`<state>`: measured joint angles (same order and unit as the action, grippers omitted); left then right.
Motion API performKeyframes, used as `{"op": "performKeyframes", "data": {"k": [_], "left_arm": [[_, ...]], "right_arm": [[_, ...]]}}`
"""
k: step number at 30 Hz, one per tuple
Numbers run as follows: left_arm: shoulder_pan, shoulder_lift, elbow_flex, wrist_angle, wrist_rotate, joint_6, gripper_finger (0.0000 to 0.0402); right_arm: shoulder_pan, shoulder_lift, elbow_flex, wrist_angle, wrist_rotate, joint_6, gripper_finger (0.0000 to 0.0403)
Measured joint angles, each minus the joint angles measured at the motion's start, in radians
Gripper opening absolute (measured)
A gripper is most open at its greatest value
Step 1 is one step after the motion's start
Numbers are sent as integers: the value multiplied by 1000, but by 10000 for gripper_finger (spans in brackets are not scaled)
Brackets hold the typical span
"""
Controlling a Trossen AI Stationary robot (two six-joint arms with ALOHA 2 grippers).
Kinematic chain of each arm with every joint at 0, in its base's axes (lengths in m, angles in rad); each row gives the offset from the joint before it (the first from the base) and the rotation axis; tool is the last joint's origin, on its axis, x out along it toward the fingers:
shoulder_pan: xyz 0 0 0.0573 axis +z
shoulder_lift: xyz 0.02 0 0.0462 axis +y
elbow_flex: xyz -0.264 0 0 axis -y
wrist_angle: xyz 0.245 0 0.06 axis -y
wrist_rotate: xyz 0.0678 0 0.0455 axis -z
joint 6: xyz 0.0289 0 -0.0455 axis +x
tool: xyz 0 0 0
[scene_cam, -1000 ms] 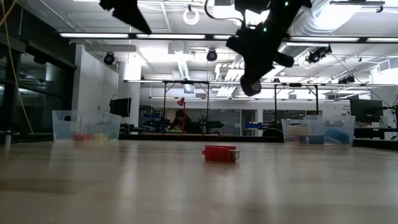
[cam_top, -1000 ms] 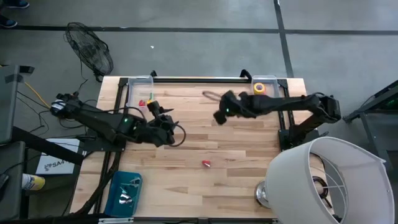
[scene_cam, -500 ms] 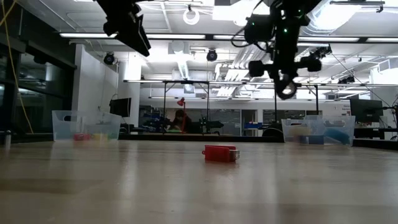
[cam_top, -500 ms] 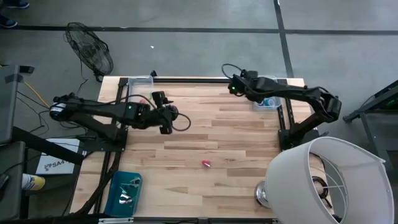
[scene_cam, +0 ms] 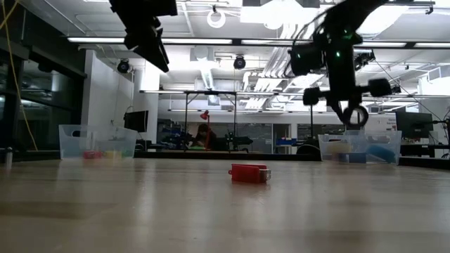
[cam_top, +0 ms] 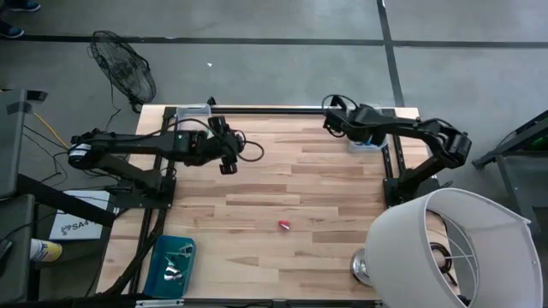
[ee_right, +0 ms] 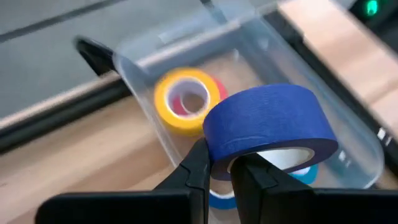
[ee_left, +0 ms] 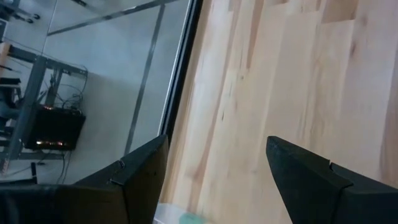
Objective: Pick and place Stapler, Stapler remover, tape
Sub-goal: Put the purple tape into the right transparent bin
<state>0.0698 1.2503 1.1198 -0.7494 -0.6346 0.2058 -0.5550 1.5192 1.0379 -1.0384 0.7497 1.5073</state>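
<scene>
A blue tape roll (ee_right: 270, 129) sits between the black fingers (ee_right: 198, 169) of the right gripper (ee_right: 217, 168). Beyond them, a yellow roll (ee_right: 185, 99) lies in a clear bin (ee_right: 348, 134). The table (cam_top: 325, 197) is pale wood.

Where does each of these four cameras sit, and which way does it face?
High: overhead, straight down; both arms, small red stapler.
Low: table height, facing the room; arms overhead.
Left wrist: past the open left hand at wood.
Right wrist: right hand pinching a blue tape roll above a clear plastic bin.
High and low share the stapler.
</scene>
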Motion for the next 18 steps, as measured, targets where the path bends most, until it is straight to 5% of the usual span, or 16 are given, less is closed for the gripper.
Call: {"op": "performKeyframes", "data": {"k": [11,18], "left_arm": [[12,0,0,1,24,33,269],[11,0,0,0,56,33,269]], "right_arm": [[-52,0,-147,267,-116,-125,33],[-121,0,-152,281,-220,-244,50]]}}
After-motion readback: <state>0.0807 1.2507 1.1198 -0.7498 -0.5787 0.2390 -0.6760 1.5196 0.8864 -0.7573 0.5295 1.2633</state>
